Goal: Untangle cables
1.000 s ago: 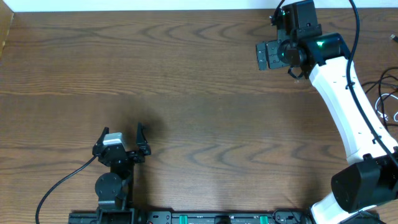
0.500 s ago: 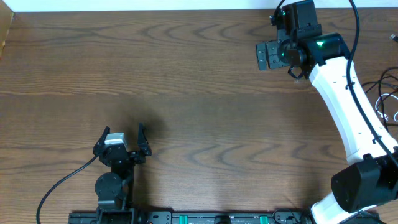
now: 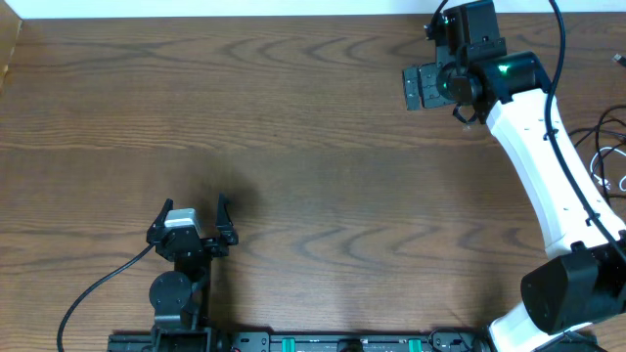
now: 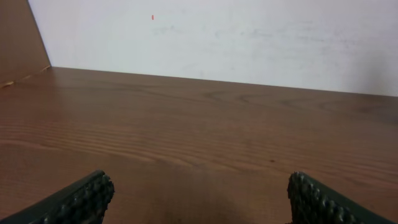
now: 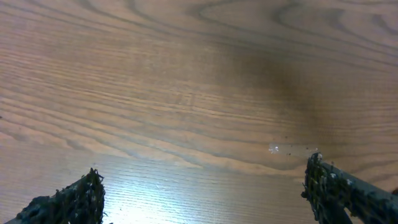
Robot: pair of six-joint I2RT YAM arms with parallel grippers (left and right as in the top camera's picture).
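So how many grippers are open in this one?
2. The left gripper is at the near left, the right gripper over the far right; both are open and empty.

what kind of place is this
Probably a robotics lab bench: a left arm and right arm mounted at a wood-grain table, a plain white wall behind, thin cables at its right edge.

Overhead looks straight down; the left wrist view looks across the table (image 4: 199,143), the right one down onto it.

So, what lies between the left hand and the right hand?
Nothing: between the left hand and the right hand the overhead view shows only bare table.
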